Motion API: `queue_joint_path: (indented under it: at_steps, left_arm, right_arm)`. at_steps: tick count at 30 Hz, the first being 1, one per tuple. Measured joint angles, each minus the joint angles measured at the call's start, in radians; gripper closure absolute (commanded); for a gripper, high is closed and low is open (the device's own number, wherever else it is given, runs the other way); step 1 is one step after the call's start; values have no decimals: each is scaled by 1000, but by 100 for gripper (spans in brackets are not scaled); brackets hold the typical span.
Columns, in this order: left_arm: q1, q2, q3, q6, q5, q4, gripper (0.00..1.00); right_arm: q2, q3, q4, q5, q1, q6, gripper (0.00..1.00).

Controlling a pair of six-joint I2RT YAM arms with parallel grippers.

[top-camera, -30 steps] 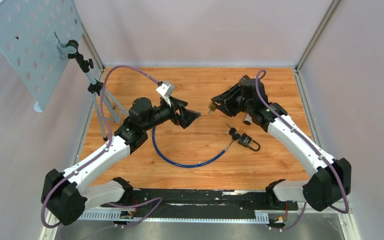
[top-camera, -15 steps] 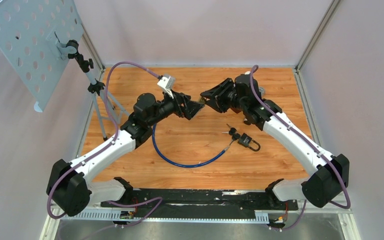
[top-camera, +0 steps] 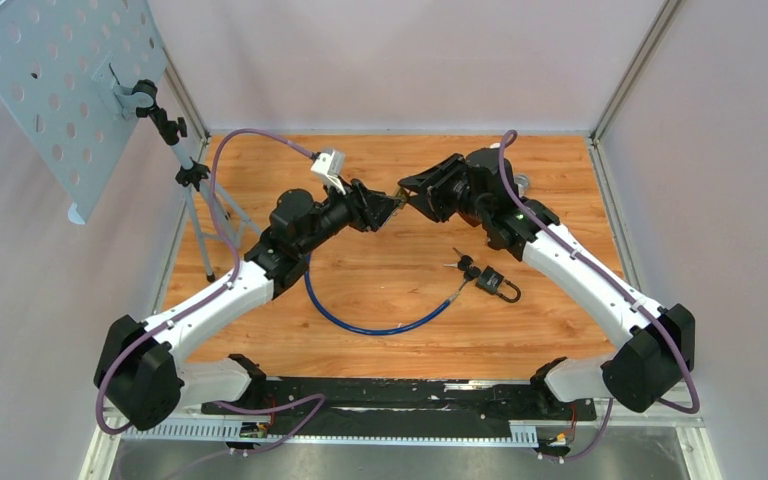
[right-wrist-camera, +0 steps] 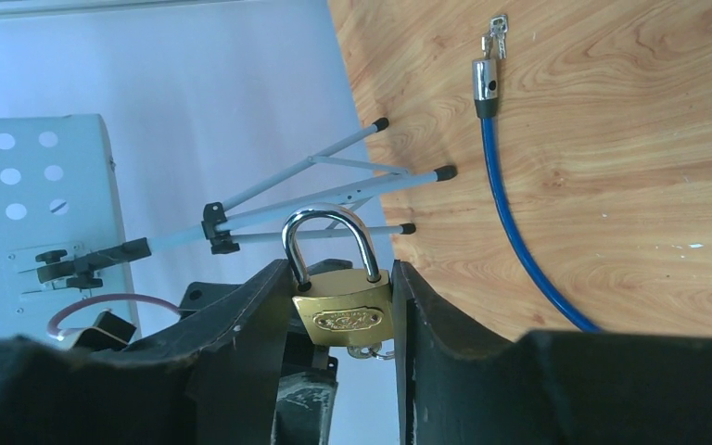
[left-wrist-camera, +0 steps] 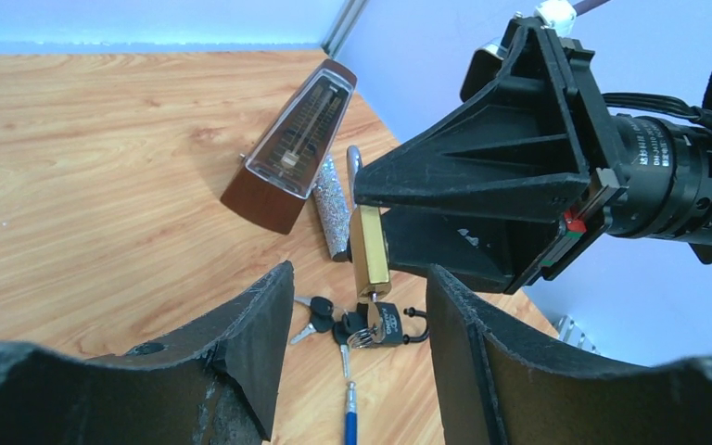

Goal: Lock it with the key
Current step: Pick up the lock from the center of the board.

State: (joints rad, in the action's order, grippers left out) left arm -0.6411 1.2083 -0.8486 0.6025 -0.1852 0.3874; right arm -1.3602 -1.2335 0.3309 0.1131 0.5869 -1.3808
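My right gripper point(top-camera: 412, 196) is shut on a brass padlock point(right-wrist-camera: 343, 311), gripping its body by the sides, above the table's far middle. A small silver key point(right-wrist-camera: 367, 350) with a ring sticks out of the padlock's keyhole end. In the left wrist view the padlock point(left-wrist-camera: 369, 250) hangs edge-on from the right gripper with the key point(left-wrist-camera: 375, 318) at its lower end. My left gripper point(left-wrist-camera: 357, 274) is open and empty. Its fingers stand either side of the key end, a little short of it. The padlock also shows in the top view point(top-camera: 400, 198).
A black padlock point(top-camera: 500, 286) with a bunch of keys point(top-camera: 463, 266) lies on the wooden table by a blue cable point(top-camera: 360, 322). A brown metronome point(left-wrist-camera: 292, 148) and a glittery silver stick point(left-wrist-camera: 334, 204) lie behind. A perforated music stand point(top-camera: 60, 90) on a tripod stands far left.
Both arms have swung up and inward toward each other. The right gripper brought the brass padlock left, and the open left gripper closed the gap to its key end.
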Motion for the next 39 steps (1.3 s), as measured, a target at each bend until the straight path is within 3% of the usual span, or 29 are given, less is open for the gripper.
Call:
queue_joint_path:
  at_steps: [11, 16, 19, 20, 26, 28, 34, 39]
  left_arm:
    - [-7, 53, 3, 21, 16, -11, 51]
    - [-8, 68, 0, 29, 18, -19, 74]
    - [-11, 67, -1, 34, 21, -16, 97]
    - [-12, 67, -1, 31, 24, -16, 99]
    - [-13, 61, -1, 9, 50, -28, 100]
    - [-12, 51, -1, -6, 56, -37, 100]
    - [-12, -34, -6, -100, 37, -125, 100]
    - [-12, -96, -68, -207, -46, -261, 100]
  right_arm:
    - [-17, 0, -35, 2, 7, -26, 58]
    - [-17, 0, -39, 2, 10, -30, 58]
    - [-18, 0, -44, 1, 11, -32, 57]
    - [-18, 2, -45, 0, 11, -32, 55]
    - [-18, 7, -61, 10, 13, -30, 20]
    - [-18, 10, -62, 10, 13, -9, 12]
    - [8, 32, -88, 24, -5, 167, 9]
    - [96, 100, -174, 152, -82, 354, 12]
